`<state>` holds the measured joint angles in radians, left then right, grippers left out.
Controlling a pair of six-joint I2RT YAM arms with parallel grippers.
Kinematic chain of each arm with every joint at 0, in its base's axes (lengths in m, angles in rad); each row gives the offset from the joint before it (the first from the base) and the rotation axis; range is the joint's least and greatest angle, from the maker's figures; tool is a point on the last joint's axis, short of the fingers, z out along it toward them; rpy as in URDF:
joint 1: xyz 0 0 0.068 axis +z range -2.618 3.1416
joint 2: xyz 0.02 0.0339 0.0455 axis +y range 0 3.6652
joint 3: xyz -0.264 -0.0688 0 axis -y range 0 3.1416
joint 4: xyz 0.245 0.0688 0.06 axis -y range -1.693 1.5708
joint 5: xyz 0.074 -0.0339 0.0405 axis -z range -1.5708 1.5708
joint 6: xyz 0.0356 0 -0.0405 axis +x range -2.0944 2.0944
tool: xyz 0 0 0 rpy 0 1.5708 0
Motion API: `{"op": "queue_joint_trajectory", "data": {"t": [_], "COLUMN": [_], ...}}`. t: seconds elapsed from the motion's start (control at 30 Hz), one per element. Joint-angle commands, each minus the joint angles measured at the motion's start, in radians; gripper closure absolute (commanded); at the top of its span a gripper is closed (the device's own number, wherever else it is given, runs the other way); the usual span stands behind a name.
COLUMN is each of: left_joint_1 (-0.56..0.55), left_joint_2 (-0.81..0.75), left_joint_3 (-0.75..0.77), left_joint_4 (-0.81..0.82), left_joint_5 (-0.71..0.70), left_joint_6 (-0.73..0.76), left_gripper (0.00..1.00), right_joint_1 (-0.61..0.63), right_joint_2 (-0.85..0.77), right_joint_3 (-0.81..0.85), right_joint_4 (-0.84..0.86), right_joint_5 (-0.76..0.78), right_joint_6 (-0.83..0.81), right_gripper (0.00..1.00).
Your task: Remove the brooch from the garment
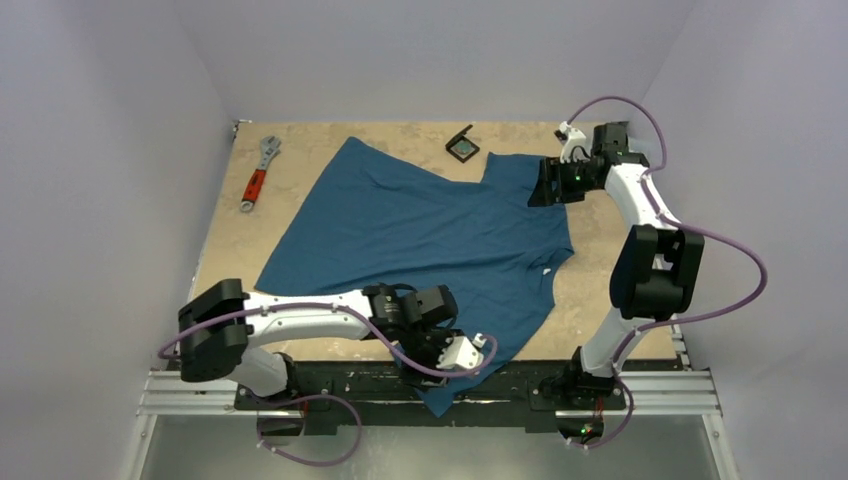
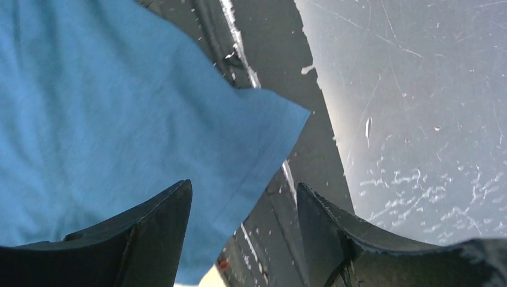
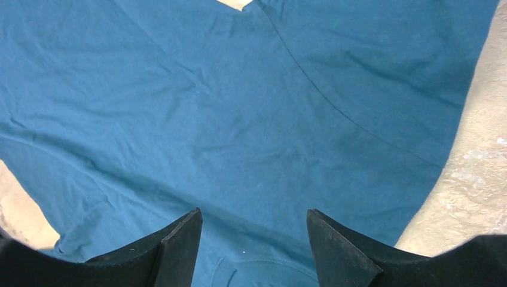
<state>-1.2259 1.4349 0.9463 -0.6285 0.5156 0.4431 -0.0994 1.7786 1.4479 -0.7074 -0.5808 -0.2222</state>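
The left arm lies low along the near edge, its white forearm stretched rightward from its base and the wrist turned down past the edge. The left gripper (image 2: 244,224) hangs there with its two black fingers (image 2: 158,230) spread apart and nothing between them. The right arm rises from its base, bends at a black elbow and reaches to the far side, forearm angled leftward. The right gripper (image 3: 254,245) points down, fingers (image 3: 179,245) likewise parted and empty.
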Motion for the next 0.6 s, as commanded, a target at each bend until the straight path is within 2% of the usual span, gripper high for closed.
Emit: {"op": "queue_joint_trajectory", "data": {"t": [0.0, 0.2, 0.47, 0.57], "left_joint_1": [-0.067, -0.092, -0.154, -0.159], "left_joint_2": [0.076, 0.207, 0.301, 0.328], "left_joint_3": [0.044, 0.085, 0.091, 0.085], "left_joint_4": [0.146, 0.203, 0.215, 0.196], "left_joint_5": [-0.008, -0.041, -0.11, -0.082], "left_joint_6": [-0.041, -0.068, -0.063, -0.054], "left_gripper": [0.36, 0.42, 0.45, 0.54], "right_joint_1": [-0.016, -0.046, -0.05, -0.052], "right_joint_2": [-0.049, -0.039, 0.024, 0.059], "right_joint_3": [-0.008, -0.028, 0.006, 0.024], "right_joint_4": [0.002, 0.014, 0.008, 0.008], "right_joint_5": [-0.004, -0.038, 0.023, 0.05], "right_joint_6": [-0.072, -0.09, -0.152, -0.17], "right_gripper": [0.32, 0.32, 0.33, 0.34]}}
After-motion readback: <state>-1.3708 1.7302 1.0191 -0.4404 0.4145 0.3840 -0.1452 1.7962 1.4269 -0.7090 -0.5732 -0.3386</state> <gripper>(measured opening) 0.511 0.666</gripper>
